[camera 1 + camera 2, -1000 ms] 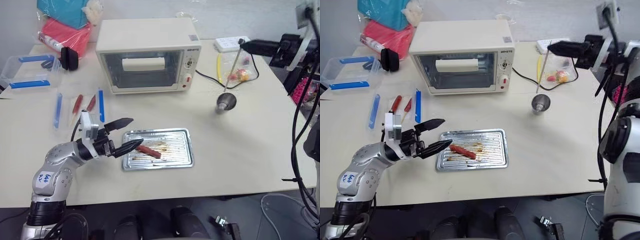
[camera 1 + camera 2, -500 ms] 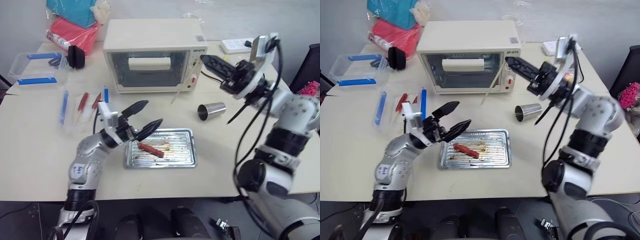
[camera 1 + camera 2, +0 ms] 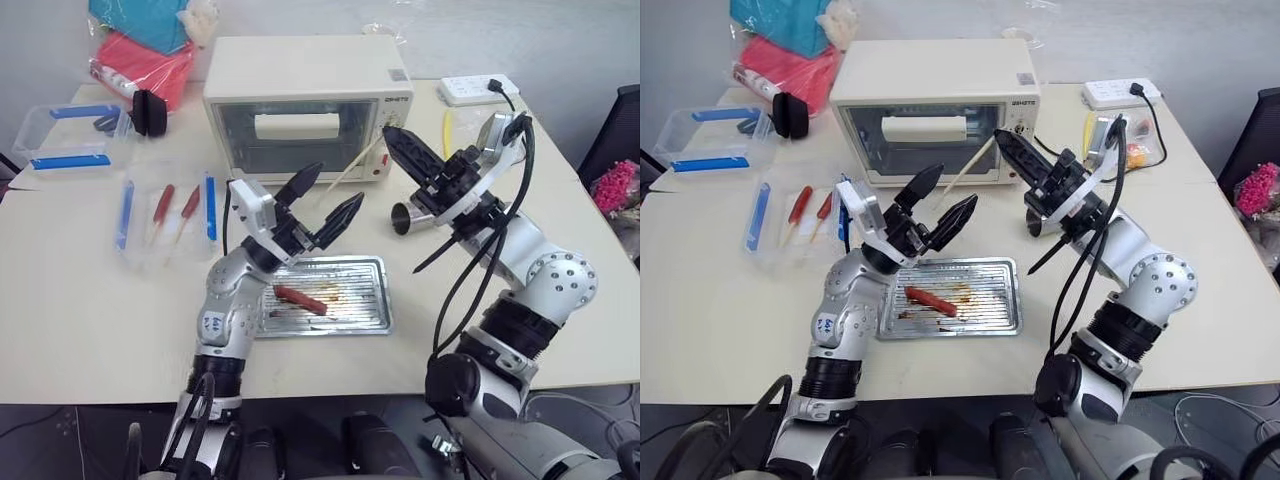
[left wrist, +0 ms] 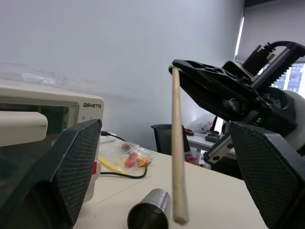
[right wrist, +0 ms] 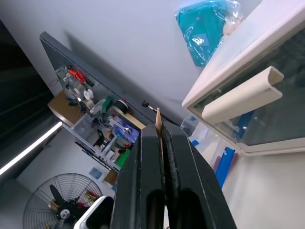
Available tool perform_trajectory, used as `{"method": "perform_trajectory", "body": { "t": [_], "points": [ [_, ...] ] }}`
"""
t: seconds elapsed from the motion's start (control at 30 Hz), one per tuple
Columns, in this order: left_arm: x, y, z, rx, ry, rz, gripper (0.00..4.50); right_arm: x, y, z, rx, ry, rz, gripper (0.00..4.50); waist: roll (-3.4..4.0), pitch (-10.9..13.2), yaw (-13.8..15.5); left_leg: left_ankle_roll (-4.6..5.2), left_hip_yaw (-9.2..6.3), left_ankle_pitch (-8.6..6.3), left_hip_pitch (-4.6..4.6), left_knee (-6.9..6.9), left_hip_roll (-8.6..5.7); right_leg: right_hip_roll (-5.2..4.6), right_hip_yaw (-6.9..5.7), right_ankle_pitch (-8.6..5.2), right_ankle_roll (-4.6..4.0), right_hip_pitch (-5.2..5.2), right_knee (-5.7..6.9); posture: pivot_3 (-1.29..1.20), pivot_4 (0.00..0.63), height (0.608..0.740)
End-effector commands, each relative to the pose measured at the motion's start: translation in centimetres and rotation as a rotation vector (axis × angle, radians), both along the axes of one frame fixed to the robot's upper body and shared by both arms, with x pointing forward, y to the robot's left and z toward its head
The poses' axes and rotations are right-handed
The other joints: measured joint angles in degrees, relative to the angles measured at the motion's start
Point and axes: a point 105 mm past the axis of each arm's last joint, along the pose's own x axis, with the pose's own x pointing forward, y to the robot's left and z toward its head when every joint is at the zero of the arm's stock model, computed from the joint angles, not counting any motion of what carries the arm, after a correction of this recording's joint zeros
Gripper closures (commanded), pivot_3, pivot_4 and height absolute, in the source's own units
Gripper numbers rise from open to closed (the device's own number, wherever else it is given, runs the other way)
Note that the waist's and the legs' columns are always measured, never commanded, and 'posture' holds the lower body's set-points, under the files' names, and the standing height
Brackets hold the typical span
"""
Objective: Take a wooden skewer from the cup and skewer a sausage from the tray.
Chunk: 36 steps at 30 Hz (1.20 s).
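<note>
- Cream tabletop point(image 3: 90, 330) carried the whole set.
- Nearest me, the tray point(image 3: 372, 312) held the sausage point(image 3: 300, 298), its long axis running across my view.
- Above it I had the left gripper point(image 3: 333, 195) spread and empty.
- Right gripper point(image 3: 400, 147) was pinched on the wooden skewer point(image 3: 356, 168); its free end slanted down toward the left gripper.
- Farthest, the cup point(image 3: 402, 218) lay tipped beside the tray.

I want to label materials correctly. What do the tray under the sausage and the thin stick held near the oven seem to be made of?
The flat rectangular silvery tray looks like bare metal: shiny, ridged, with brown streaks. The thin pale stick looks like unfinished wood: matte and light tan.
</note>
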Motion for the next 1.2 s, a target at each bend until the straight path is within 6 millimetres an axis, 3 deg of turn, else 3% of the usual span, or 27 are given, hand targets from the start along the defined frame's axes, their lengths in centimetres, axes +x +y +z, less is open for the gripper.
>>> {"method": "perform_trajectory", "body": {
  "t": [0.03,0.2,0.53,0.57,1.1,1.2],
  "points": [
    [-0.5,-0.6,1.1,-0.022,-0.055,-0.002,0.00,-1.1,0.3,1.2,0.028,-0.048,0.005,4.47,0.00,0.0,0.0,0.00,0.00,0.00,0.00,0.00,0.00,0.00,0.01,0.00,0.00,0.00,-0.02,0.00,0.150,0.740],
    [-0.7,-0.9,1.2,-0.030,-0.064,0.001,1.11,-1.6,0.6,0.8,0.027,-0.030,0.023,4.50,0.00,0.0,0.0,0.00,0.00,0.00,0.00,-0.03,0.00,0.01,0.00,0.00,0.00,0.00,-0.16,0.00,0.150,0.740],
    [-1.0,-1.2,0.9,-0.037,-0.050,-0.008,4.32,-2.2,0.7,0.3,0.039,-0.006,0.035,4.50,0.00,0.0,0.0,0.01,0.00,0.00,0.00,-0.06,0.01,0.01,0.02,0.00,0.01,0.00,-0.26,0.00,0.150,0.740],
    [-1.0,-1.2,0.9,-0.038,-0.048,-0.007,4.46,-2.2,0.7,0.3,0.039,-0.002,0.039,4.50,0.00,0.0,0.1,0.01,0.00,0.00,-0.01,-0.07,0.01,0.01,0.02,0.00,0.01,0.00,-0.28,0.00,0.150,0.740],
    [-0.4,-0.4,1.1,-0.044,-0.045,0.029,4.46,-2.7,0.6,-0.8,0.008,0.030,0.062,4.50,0.00,0.0,0.2,0.02,-0.01,0.00,-0.04,-0.13,0.02,0.01,0.03,0.02,0.05,0.03,-0.45,0.00,0.150,0.740],
    [-0.3,-0.2,1.2,-0.042,-0.046,0.033,4.50,-2.3,0.1,-1.3,-0.016,0.040,0.029,3.78,-0.01,0.0,0.1,0.03,-0.01,0.00,-0.05,-0.13,0.03,0.01,0.04,0.03,0.07,0.03,-0.48,0.00,0.150,0.740]
  ]
}}
